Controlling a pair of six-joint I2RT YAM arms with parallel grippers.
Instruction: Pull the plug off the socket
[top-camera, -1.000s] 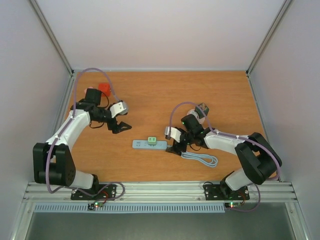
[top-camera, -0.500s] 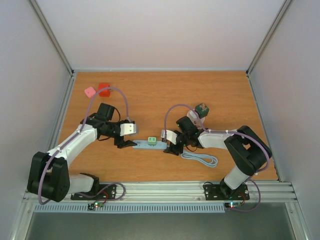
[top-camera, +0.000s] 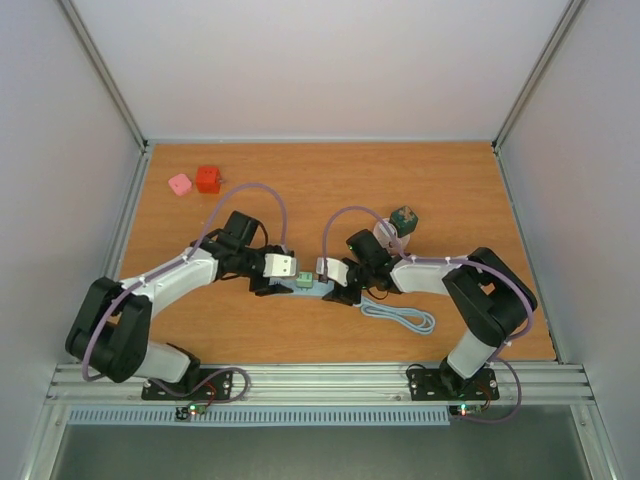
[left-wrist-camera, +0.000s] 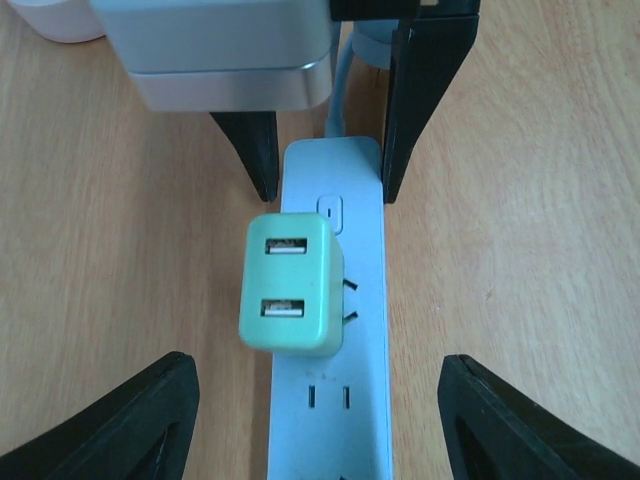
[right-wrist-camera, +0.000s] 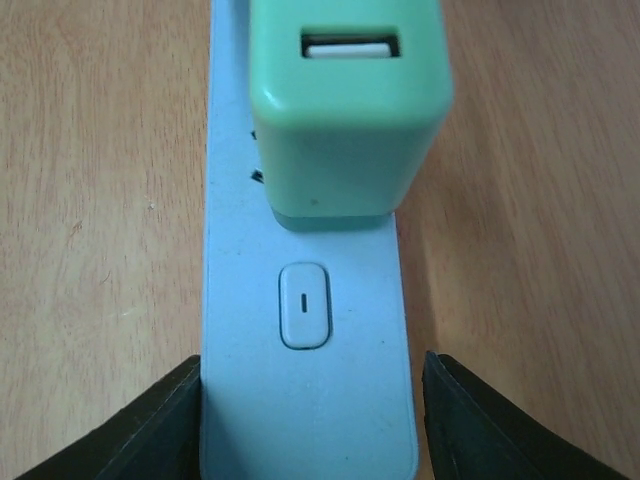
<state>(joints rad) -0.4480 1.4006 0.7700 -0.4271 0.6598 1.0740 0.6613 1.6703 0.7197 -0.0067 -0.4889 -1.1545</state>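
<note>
An orange wooden surface between pale walls carries everything. The green plug stands seated in the pale blue power strip, just beside its switch, near the middle of the surface. The right jaws straddle the strip's switch end, narrow, one finger touching its edge and the other just clear, probably to pin it down. The left jaws stand wide on either side of the strip, holding nothing. The plug lies ahead between them, seemingly lined up for a grasp.

Only a short vertical stroke shows, on the switch of the socket.
</note>
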